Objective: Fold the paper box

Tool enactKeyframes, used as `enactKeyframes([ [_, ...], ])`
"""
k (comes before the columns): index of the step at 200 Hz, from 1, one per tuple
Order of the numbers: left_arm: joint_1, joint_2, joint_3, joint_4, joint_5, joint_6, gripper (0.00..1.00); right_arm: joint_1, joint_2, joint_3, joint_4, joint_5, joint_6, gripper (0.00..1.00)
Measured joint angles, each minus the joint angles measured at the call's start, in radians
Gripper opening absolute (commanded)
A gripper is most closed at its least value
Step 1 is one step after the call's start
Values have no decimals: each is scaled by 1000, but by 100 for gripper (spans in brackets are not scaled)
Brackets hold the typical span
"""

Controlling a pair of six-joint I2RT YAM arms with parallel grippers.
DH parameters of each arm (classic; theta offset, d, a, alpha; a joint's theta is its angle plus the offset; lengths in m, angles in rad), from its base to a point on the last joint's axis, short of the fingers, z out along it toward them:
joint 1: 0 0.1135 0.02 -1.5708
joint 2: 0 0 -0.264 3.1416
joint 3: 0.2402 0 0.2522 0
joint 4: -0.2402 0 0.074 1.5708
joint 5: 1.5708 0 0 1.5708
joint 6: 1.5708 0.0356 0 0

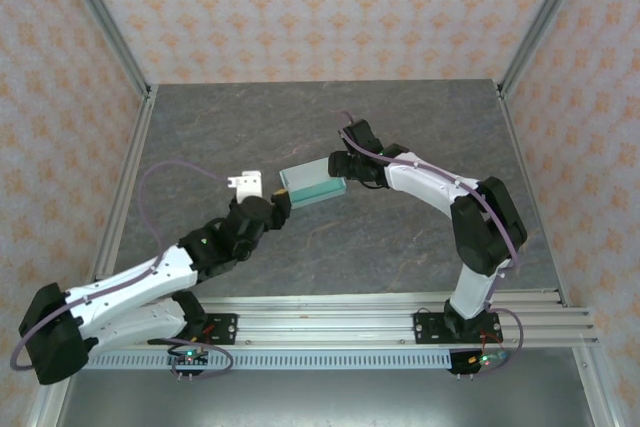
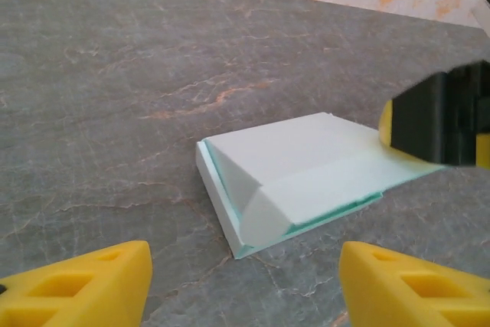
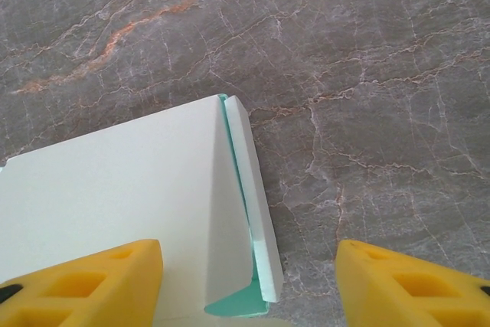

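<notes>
Jaws first: on your left gripper they stand wide apart with nothing held. The paper box lies flat on the table just past the tips, toward 12 o'clock in the left wrist view. On your right gripper they are also spread wide. The paper box reaches into the gap from 9 o'clock, and its folded edge stops short of the 3 o'clock finger. You cannot tell whether the 9 o'clock finger touches the card.

From above, the left gripper sits at the 8 o'clock end of the paper box, and the right gripper at its 2 o'clock end. Your left arm runs from its base at 7 o'clock, bends at 8 o'clock and reaches back toward 2 o'clock. Your right arm rises from its base at 5 o'clock, bends at 3 o'clock and reaches back toward 10 o'clock.

In the left wrist view the right gripper's dark body covers the far end of the paper box. In the right wrist view the frame cuts the sheet off at 9 and 6 o'clock. From above, you cannot make out the right gripper's fingertips.

Count: one paper box, partly folded with one long flap turned over; two arms; two grippers; and two yellow fingers in each wrist view.
</notes>
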Motion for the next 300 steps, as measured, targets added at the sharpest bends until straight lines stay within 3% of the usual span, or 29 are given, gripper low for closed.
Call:
enactKeyframes([
  [35, 196, 150, 132, -40, 170, 19, 69, 0, 0, -5, 0, 9, 0, 61],
  [70, 267, 409, 287, -48, 298, 54, 70, 0, 2, -13, 2, 10, -1, 61],
  [131, 278, 606, 344, -74, 331, 114, 70, 0, 17, -50, 21, 30, -5, 61],
  [238, 276, 675, 276, -4, 362, 116, 70, 6, 79, -89, 103, 71, -38, 60],
  [300, 271, 642, 275, 1, 354, 116, 71, 6, 80, -66, 79, 81, -69, 60],
])
